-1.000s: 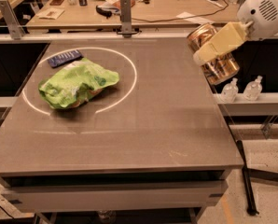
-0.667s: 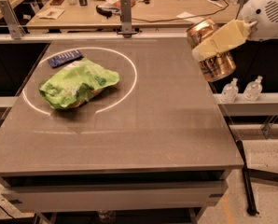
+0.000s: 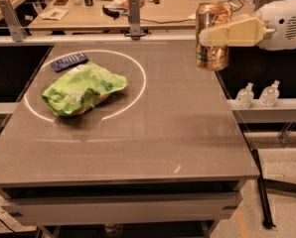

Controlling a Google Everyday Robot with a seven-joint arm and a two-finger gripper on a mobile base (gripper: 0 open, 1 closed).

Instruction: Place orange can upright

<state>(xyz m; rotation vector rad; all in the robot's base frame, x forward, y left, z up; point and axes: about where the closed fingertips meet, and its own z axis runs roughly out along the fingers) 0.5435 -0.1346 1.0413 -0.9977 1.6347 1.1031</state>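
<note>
The robot's pincer pinches the orange can around its middle. One cream finger lies flat across the front of the can and the other is hidden behind it. The can hangs in the air, clear of the table, about over the edge of the table on the side where the arm comes in. It stands close to vertical, with its silver rim uppermost. That attitude fits the job: a grip across the waist leaves the base free, so the can could be lowered straight down onto its bottom.

Well away from the pincer, lower and towards the opposite side of the table, a crumpled lime-green snack bag lies inside a white circle marked on the tabletop. A flat dark-blue packet lies on the circle's far rim, just beyond the bag. The stretch of tabletop below the pincer and nearest to it looks the likely spot to set the can down.

Below the pincer and beyond the table's edge, two small clear bottles stand on a ledge.

The can shows cream patches on its copper-orange sheen, but no brand or lettering can be read. The print on the bag and the packet cannot be made out either.
</note>
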